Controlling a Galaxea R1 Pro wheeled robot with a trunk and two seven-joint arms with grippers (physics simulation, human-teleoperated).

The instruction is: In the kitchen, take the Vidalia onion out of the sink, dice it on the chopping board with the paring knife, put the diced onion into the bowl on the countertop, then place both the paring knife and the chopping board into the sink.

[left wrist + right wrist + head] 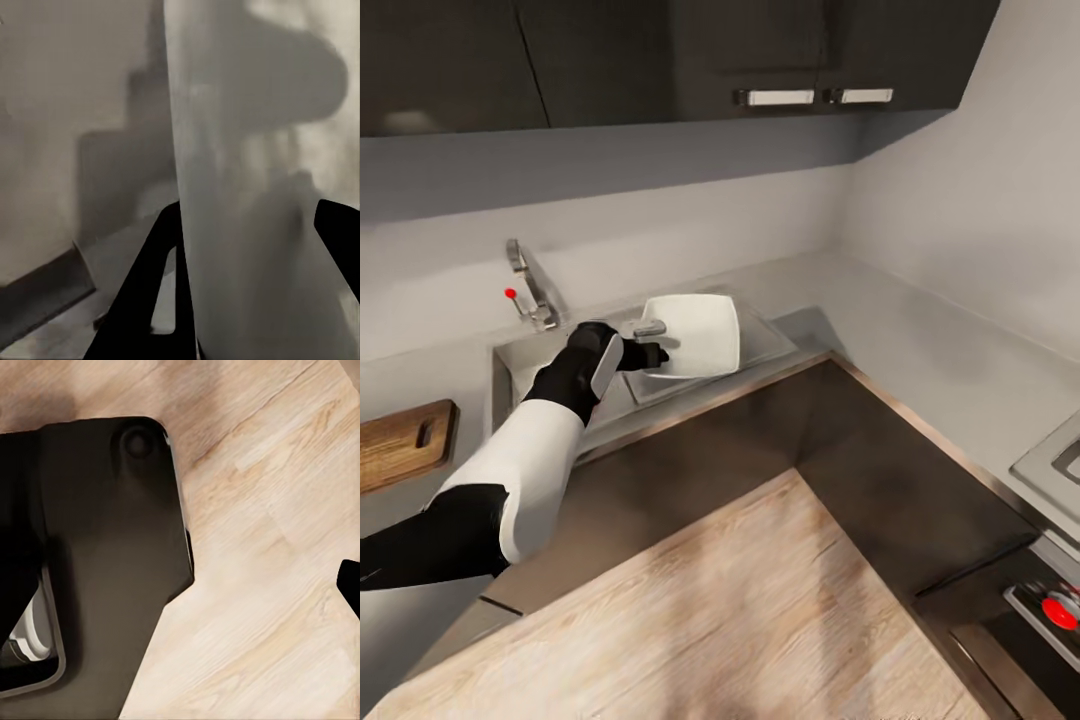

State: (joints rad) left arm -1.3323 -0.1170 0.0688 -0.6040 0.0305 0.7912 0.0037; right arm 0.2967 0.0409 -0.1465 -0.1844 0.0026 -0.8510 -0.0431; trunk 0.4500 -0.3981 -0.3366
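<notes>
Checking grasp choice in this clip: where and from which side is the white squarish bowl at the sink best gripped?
Grip the shallow white squarish bowl by its thin rim on the tap-facing edge, coming from the chrome tap's side. It sits tilted at the grey steel sink, so that edge fits between the fingers; the left tool is already there.

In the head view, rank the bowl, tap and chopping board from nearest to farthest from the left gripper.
1. Bowl: at the left gripper, apparently gripped at its edge, over the sink.
2. Tap: behind the sink.
3. Chopping board: on the countertop, far left.
</notes>
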